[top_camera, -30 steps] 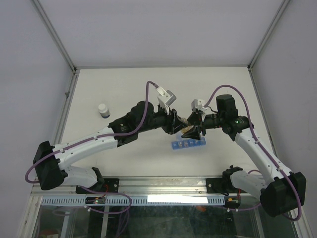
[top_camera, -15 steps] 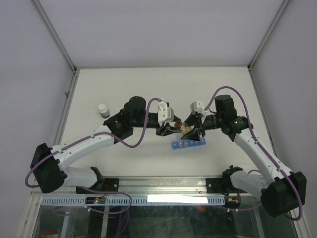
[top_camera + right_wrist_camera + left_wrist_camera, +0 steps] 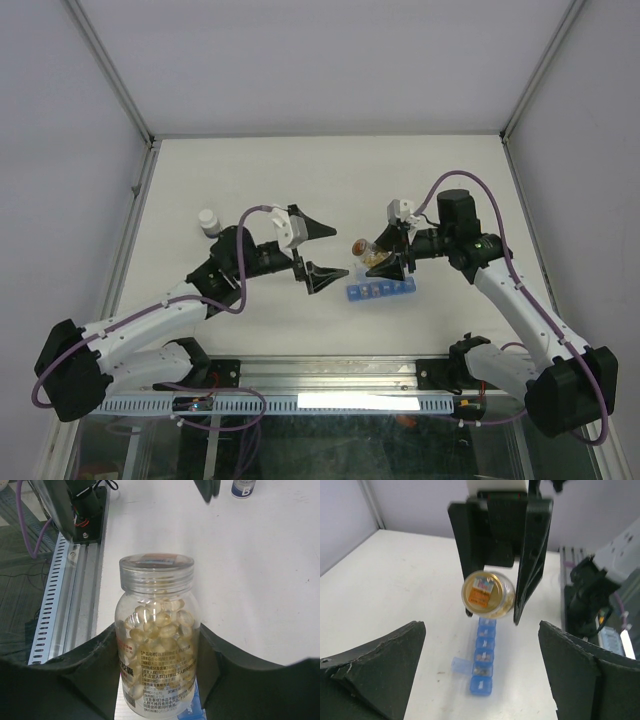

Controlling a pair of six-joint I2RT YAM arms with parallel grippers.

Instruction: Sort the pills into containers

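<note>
My right hand is clamped around the body of a clear bottle full of golden pills. The bottle lies tipped on its side in the air, with its cap aimed leftward at the other arm. The cap looks to be on, as far as I can tell.

My left hand stands with its fingers spread wide and holds nothing. It sits apart from the bottle, off to its left. From the left wrist camera I see the cap face-on, roughly centred in the gap between the fingers, so the bottle's long axis runs nearly straight along the left hand's line of approach.

The pill organiser lies flat on the desk, just below the right hand and the bottle. Its long axis runs left to right, roughly parallel to the near edge. In the left wrist view the strip runs away from me, beneath the bottle. One lid at its near end stands open.

I judge the right arm to be much the nearer to the strip. The left must travel rightward, along the bottle's axis, to reach the cap.
</note>
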